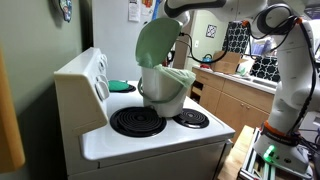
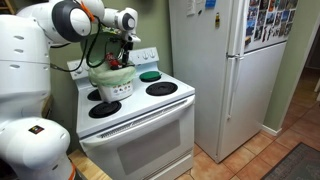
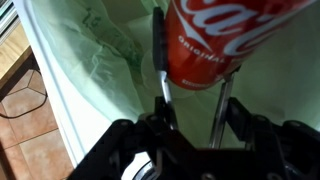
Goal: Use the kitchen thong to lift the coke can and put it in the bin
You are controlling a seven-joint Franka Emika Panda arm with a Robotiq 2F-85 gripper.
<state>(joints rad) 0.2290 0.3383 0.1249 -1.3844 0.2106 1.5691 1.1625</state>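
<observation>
The gripper [image 3: 197, 128] is clamped on the kitchen tongs, by which the Coke can [image 3: 215, 40] is pinched over the open bin [image 1: 168, 100], and should be centred above the liner [image 3: 100, 60] before the squeeze is eased.

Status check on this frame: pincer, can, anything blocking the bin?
Pincer shut on can. Coke can clamped in pincer, over bin. Lid up, nothing blocking seen.
</observation>
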